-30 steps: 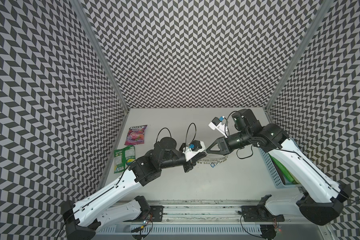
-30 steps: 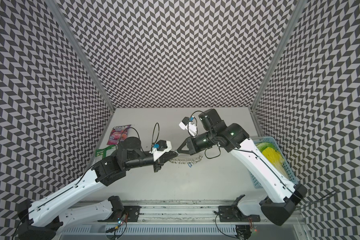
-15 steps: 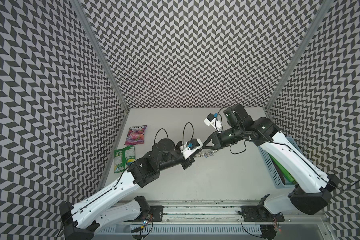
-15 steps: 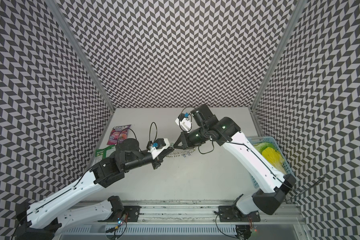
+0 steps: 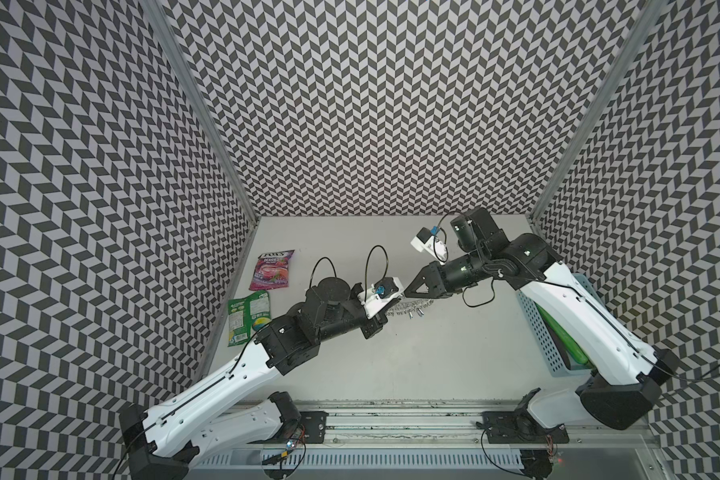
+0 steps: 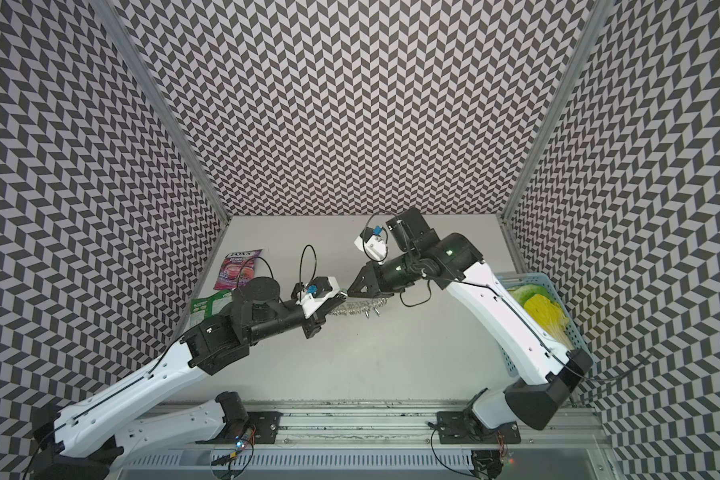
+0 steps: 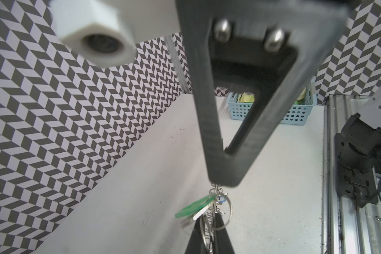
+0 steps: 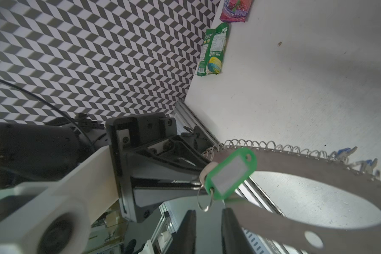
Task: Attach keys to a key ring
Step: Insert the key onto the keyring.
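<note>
The key ring (image 8: 299, 173) is a flat gray crescent plate fringed with silver wire rings, held up above the table. My left gripper (image 7: 210, 233) is shut on one end of it, seen edge-on in the left wrist view. In both top views the key ring (image 5: 410, 308) (image 6: 356, 308) shows between the two grippers. The keys (image 8: 229, 173), a silver key on a green tag with its own split ring, hang beside that end, apart from my fingers. In the left wrist view the green tag (image 7: 194, 207) is blurred. My right gripper (image 8: 208, 220) is open just above the tag with nothing between its fingers.
Two blue-tagged keys (image 8: 343, 151) hang from wire rings farther along the plate. A purple snack packet (image 5: 272, 270) and a green one (image 5: 248, 318) lie by the left wall. A blue basket (image 6: 558, 291) stands at the right wall.
My right gripper has opened and let go of the green-tagged key. Both grippers shifted slightly left with the plate a second ago.
</note>
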Robot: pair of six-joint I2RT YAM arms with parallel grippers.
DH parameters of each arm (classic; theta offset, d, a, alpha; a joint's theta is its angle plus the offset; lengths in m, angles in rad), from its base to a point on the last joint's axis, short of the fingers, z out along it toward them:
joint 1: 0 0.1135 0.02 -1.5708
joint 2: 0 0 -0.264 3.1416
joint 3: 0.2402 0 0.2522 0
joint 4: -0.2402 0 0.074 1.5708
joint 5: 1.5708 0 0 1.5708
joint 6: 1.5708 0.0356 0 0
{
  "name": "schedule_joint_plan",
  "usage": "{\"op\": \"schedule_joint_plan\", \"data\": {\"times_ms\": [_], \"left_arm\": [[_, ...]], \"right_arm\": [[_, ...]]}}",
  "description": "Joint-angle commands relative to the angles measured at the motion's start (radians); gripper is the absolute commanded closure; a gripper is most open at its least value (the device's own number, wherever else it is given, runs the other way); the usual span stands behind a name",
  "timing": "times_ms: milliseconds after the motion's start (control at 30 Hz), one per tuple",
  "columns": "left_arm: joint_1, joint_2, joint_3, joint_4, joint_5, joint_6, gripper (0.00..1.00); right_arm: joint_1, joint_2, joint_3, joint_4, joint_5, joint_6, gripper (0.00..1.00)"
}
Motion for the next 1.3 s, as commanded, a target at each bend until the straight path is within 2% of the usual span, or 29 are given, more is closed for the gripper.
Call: {"op": "schedule_joint_plan", "data": {"times_ms": [0,67,100,133,300,500,633,667,767,1033,1267], "left_arm": [[0.004,-0.067,0.049,0.103,0.009,0.004,1.00],[0.004,-0.065,0.060,0.082,0.031,0.004,1.00],[0.005,-0.064,0.066,0.073,0.041,0.004,1.00],[0.005,-0.060,0.075,0.061,0.057,0.005,1.00],[0.033,-0.038,0.119,0.005,0.194,-0.001,1.00],[0.092,0.018,0.197,-0.071,0.335,-0.014,1.00],[0.101,0.046,0.255,-0.134,0.371,0.002,1.00],[0.100,0.052,0.268,-0.149,0.375,0.004,1.00],[0.101,0.065,0.293,-0.188,0.403,0.004,1.00],[0.100,0.070,0.311,-0.242,0.434,-0.011,1.00],[0.100,0.074,0.321,-0.265,0.435,-0.011,1.00]], "right_arm": [[-0.051,-0.036,-0.013,-0.039,0.038,-0.024,0.66],[-0.056,-0.052,-0.008,-0.008,0.038,-0.024,0.66],[-0.056,-0.062,-0.010,0.012,0.024,-0.054,0.50],[-0.056,-0.077,-0.021,0.038,0.013,-0.083,0.47],[-0.057,-0.149,-0.084,0.131,0.140,-0.278,0.43],[-0.056,-0.386,-0.356,0.528,0.182,-0.459,0.45],[-0.056,-0.482,-0.439,0.663,0.206,-0.521,0.30],[-0.056,-0.483,-0.438,0.666,0.197,-0.541,0.27],[-0.056,-0.439,-0.388,0.608,0.139,-0.601,0.27],[-0.055,-0.347,-0.313,0.521,-0.068,-0.606,0.33],[-0.036,-0.369,-0.327,0.424,-0.122,-0.602,0.36]]}}
